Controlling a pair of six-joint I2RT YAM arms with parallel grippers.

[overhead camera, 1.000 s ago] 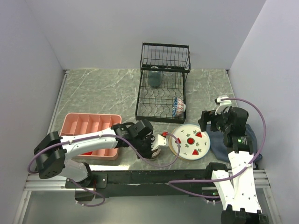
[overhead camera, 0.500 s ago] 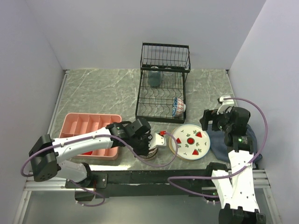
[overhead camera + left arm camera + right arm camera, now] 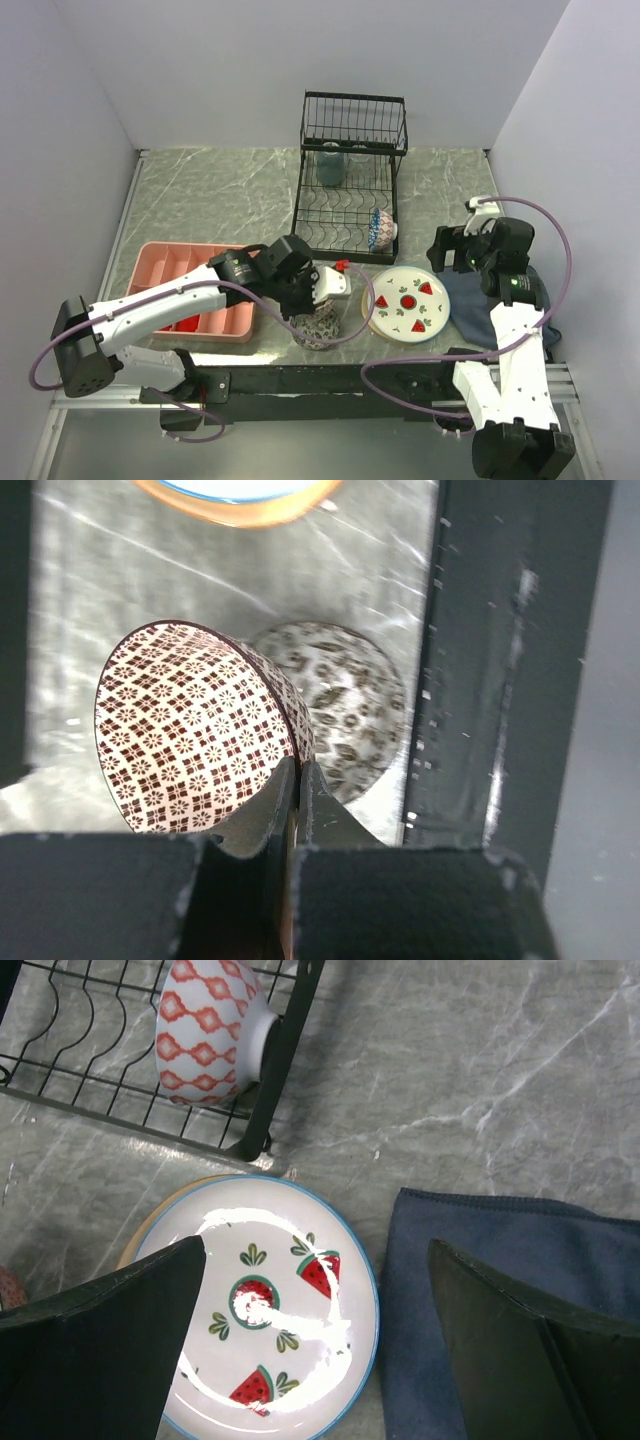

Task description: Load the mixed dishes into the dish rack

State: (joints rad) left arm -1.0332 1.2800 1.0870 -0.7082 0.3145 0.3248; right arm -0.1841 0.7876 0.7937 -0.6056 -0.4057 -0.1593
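The rack point(image 3: 350, 185) serves as the landmark for every position below.

Nearest the arm bases, in front of the rack and a little to its left, the left gripper point(image 3: 318, 308) is clamped tight on the rim of the brown bowl point(image 3: 195, 728). In the left wrist view the two fingers point(image 3: 262, 820) pinch the bowl wall between them. The bowl is tipped on its side, its patterned inside facing the camera. A second, dark-patterned bowl stands on the table point(image 3: 220, 200) just beside the black front rail point(image 3: 500, 660).

Left of the rack's front edge lies the pink tray point(image 3: 175, 268), partly covered by the left arm.

In front of the rack's right corner sits the watermelon plate point(image 3: 262, 1305). It rests on the tan plate point(image 3: 150, 1225), of which only a thin crescent shows at the upper left. The stack lies close to the rack base without touching it.

Right of that stack lies the cloth point(image 3: 500, 1300), flat on the table.

The right gripper point(image 3: 452, 252) hangs above the plate and cloth with its jaws spread fully apart and nothing between them.

Inside the rack, at the front right corner of the lower tier, the red-patterned bowl point(image 3: 208, 1032) stands on edge in the slots, its foot toward the right side frame. Farther back in the rack, under the upper shelf, stands a greyish vessel point(image 3: 331, 165), too indistinct to identify.
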